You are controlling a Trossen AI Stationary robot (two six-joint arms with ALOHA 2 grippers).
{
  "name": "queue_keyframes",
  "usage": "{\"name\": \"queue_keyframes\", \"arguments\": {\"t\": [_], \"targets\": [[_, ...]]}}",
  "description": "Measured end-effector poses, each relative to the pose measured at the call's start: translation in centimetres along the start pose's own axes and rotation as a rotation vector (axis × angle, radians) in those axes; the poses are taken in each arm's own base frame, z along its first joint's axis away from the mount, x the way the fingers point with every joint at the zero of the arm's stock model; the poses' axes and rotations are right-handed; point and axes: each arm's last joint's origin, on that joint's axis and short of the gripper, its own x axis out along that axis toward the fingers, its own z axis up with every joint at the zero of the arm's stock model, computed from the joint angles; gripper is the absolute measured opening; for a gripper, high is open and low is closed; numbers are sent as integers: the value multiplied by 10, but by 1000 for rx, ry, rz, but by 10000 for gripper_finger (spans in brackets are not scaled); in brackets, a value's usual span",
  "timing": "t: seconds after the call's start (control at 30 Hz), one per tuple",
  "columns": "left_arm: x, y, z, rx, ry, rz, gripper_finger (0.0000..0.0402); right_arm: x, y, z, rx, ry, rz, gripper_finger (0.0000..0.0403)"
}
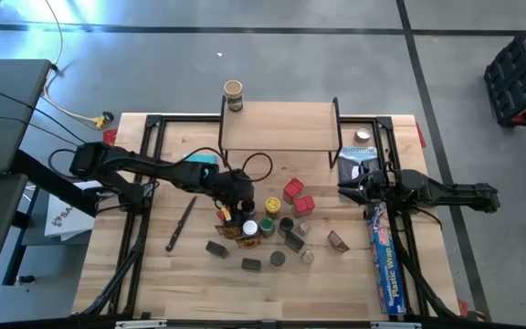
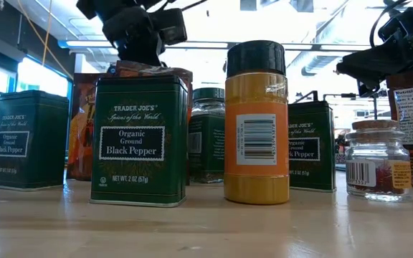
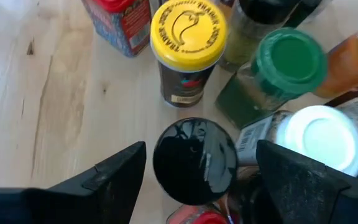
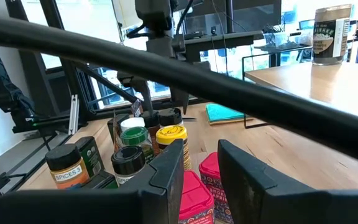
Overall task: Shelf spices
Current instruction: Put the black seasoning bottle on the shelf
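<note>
Many spices (image 1: 268, 228) stand in a cluster in the middle of the table: jars, dark tins and red boxes. The shelf (image 1: 278, 128) stands at the far edge with one tan-lidded jar (image 1: 234, 94) on its far left corner. My left gripper (image 1: 231, 196) hangs over the cluster's left part, pointing down. In its wrist view it (image 3: 201, 149) is open, with one finger on either side of a black-lidded jar (image 3: 194, 163) and a gap showing on both sides. My right gripper (image 1: 342, 190) waits open to the right of the cluster, touching nothing.
A yellow-lidded jar (image 3: 188, 25), a green-lidded jar (image 3: 289, 59) and a white-lidded jar (image 3: 322, 137) crowd the black-lidded one. A long blue plastic-wrap box (image 1: 386, 260) lies by the right edge. A teal cloth (image 1: 204, 160) and a black stick (image 1: 181, 224) lie on the left.
</note>
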Motion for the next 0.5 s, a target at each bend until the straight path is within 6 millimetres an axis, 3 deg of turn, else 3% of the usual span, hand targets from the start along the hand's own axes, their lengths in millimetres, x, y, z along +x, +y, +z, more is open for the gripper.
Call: {"name": "queue_keyframes", "arguments": {"t": [0.27,0.5], "targets": [[5,1,1,17,-10,19,298,0,0,0,0,0,0,94],[4,2,1,23,-4,16,246,0,0,0,0,0,0,94]]}}
